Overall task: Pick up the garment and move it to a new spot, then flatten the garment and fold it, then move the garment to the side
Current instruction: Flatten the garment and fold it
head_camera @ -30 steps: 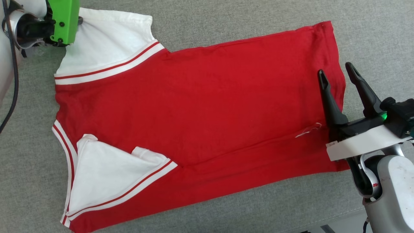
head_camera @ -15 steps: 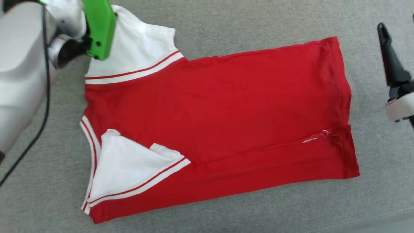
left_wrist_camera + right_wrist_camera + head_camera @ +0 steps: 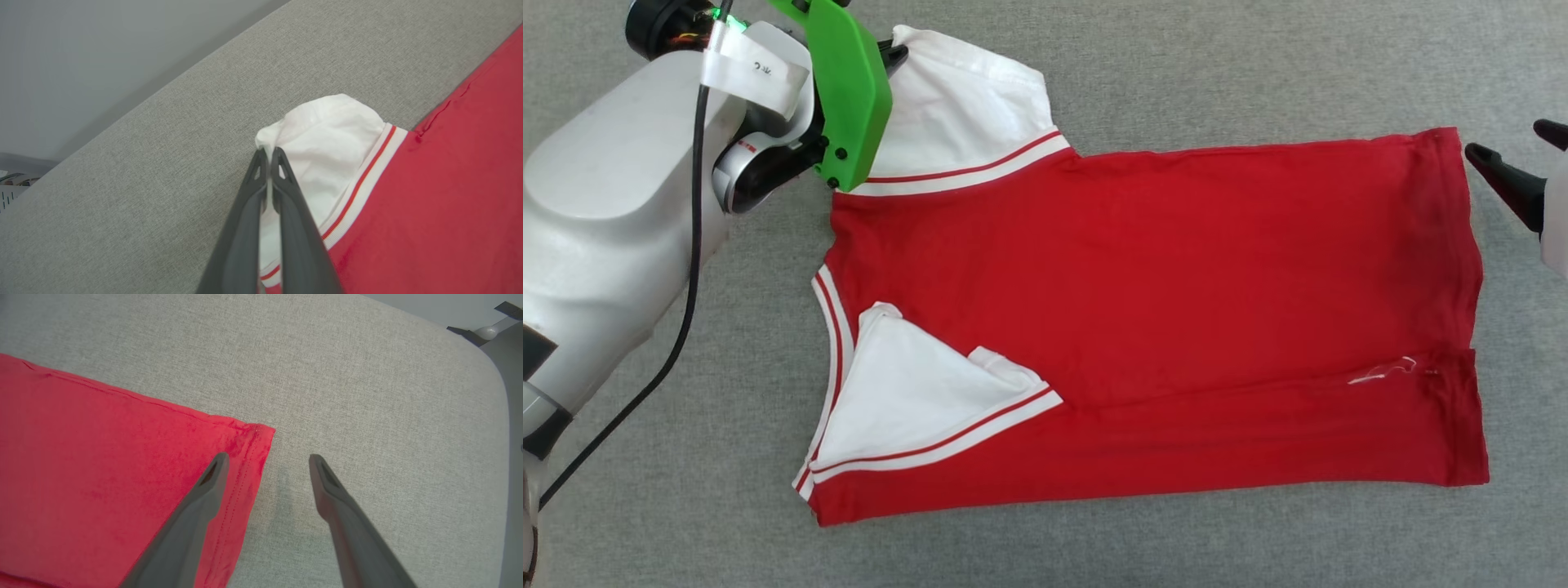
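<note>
Left pincer [image 3: 269, 153] tight on crumpled white sleeve [image 3: 327, 139] of red garment [image 3: 1160, 310], right pincer [image 3: 267, 461] agape

Grey woven upholstery [image 3: 1176, 73] spreads evenly lit; plain pale backdrop [image 3: 81, 49] beyond.

We see a grey woven fabric surface [image 3: 1176, 65], its far edge curving into a rounded corner [image 3: 482, 365]. Beyond that corner we make out a small white rounded object [image 3: 487, 332], too small to identify. A plain pale wall [image 3: 81, 49] stands behind the surface.
</note>
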